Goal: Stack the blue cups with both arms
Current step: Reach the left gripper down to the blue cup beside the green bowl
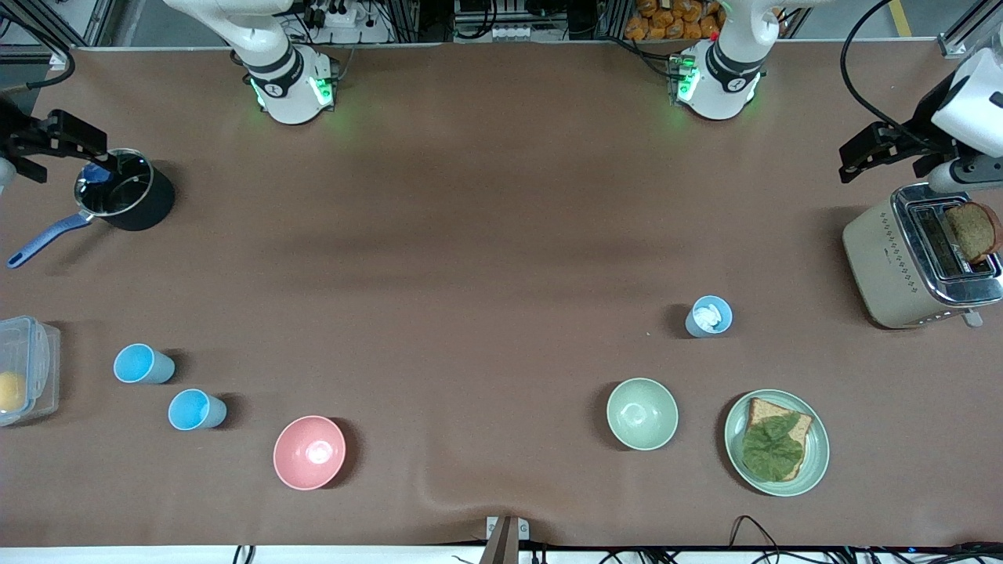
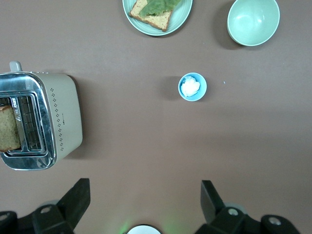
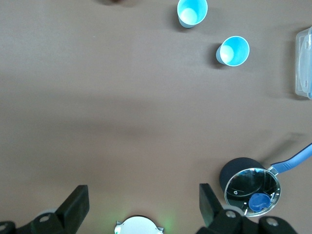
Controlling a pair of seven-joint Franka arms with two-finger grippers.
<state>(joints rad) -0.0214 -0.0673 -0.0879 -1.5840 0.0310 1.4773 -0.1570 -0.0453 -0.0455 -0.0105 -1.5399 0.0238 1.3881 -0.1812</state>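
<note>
No text, label, brand name or number can be read. The two arm bases (image 1: 294, 86) each carry a small dark mark, too small to make out as letters or a sign.

Blue cups (image 1: 143, 364) light blue, sky-blue inside. Bowls: one pink (image 1: 309, 452), one pale green (image 1: 642, 413). My fingers (image 2: 75, 199) black.

High front camera looks down across the whole table (image 1: 501, 235) toward both arm bases. Each wrist camera hangs high, facing straight down — the left shares the toaster (image 1: 917, 262) (image 2: 41, 119), the right the saucepan (image 1: 125, 196) (image 3: 251, 187).
</note>
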